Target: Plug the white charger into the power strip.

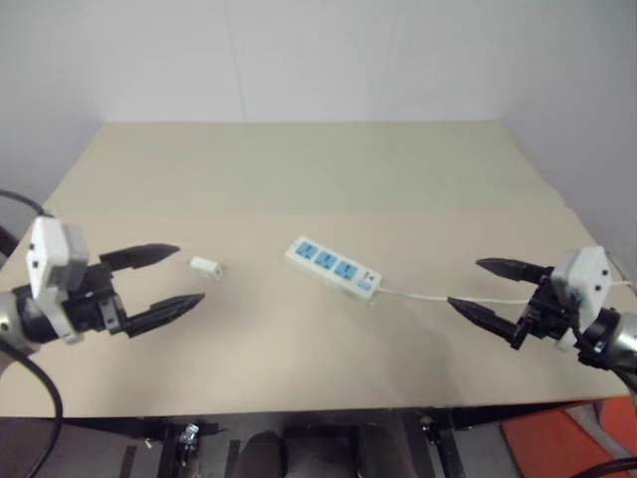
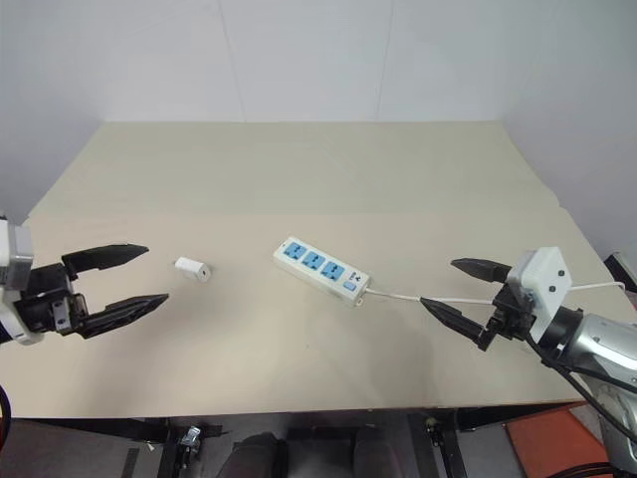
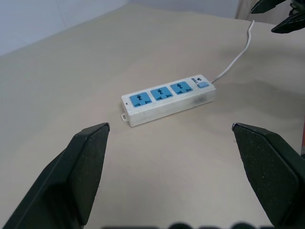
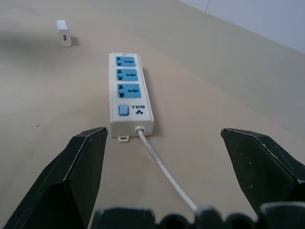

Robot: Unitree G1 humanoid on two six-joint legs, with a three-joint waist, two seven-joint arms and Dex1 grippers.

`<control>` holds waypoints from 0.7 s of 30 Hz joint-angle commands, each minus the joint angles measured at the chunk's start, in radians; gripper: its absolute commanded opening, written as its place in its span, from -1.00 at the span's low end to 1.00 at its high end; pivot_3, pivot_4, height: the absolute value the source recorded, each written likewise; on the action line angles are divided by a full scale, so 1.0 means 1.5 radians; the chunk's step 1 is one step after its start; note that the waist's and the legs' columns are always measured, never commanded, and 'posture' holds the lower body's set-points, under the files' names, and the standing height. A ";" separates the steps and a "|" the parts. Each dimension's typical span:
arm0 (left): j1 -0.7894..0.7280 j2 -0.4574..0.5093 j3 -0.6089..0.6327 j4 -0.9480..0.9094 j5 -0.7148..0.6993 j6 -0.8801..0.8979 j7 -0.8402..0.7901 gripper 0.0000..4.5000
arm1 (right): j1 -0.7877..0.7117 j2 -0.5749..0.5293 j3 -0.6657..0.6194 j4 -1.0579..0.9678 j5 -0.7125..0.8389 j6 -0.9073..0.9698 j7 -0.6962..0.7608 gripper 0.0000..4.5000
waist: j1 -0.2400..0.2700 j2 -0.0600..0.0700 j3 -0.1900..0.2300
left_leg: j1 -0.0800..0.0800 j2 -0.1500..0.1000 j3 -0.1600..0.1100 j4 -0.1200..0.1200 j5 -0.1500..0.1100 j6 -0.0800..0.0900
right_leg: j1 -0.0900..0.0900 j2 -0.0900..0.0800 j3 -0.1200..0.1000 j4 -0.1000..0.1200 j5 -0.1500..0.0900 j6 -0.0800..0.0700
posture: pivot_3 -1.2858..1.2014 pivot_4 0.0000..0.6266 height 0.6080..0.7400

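Head views: beige surface (image 1: 299, 179); power strip (image 1: 333, 268) lying flat near the middle, cord (image 1: 438, 297) running toward the right gripper (image 1: 488, 288); white charger (image 1: 205, 265) lying apart from the strip, just beyond the left gripper (image 1: 164, 278).

Left wrist view: fingers (image 3: 81, 167) spread, grasping nothing; strip ahead.

Right wrist view: fingers (image 4: 78, 167) spread, empty; strip's switch end nearest, charger beyond.

table (image 1: 299, 179): beige, matt, smooth board | power strip (image 1: 333, 269): white plastic, slight sheen, blue socket faces | cord (image 4: 162, 167): smooth white | white charger (image 1: 205, 266): plain white plastic | gripper fingers (image 3: 81, 171): black, matt plastic look
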 commanded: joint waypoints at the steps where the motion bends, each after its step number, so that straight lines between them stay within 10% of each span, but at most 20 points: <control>1: -0.003 0.007 0.009 -0.002 -0.013 -0.015 -0.005 1.00 | -0.008 0.000 0.000 -0.015 -0.005 -0.019 -0.003 0.99 | 0.000 0.000 0.000 | 0.000 0.000 0.000 0.000 0.000 0.000 | 0.000 0.000 0.000 0.000 0.000 0.000 | 0.03 -0.52 1.00; 14: -0.006 -0.005 -0.008 -0.004 -0.024 -0.022 -0.009 1.00 | -0.041 0.021 0.049 -0.005 -0.021 -0.027 -0.014 0.99 | 0.000 0.000 0.000 | 0.000 0.000 0.000 0.000 0.000 0.000 | 0.000 0.000 0.000 0.000 0.000 0.000 | 0.03 -0.52 1.00; 21: -0.064 -0.011 -0.078 0.017 -0.030 -0.034 -0.013 1.00 | -0.157 0.130 0.232 0.097 -0.128 -0.088 -0.052 0.99 | -0.004 0.000 0.000 | 0.001 0.000 0.000 0.000 0.000 0.000 | 0.001 0.000 0.000 0.000 0.001 0.000 | 0.03 -0.52 1.00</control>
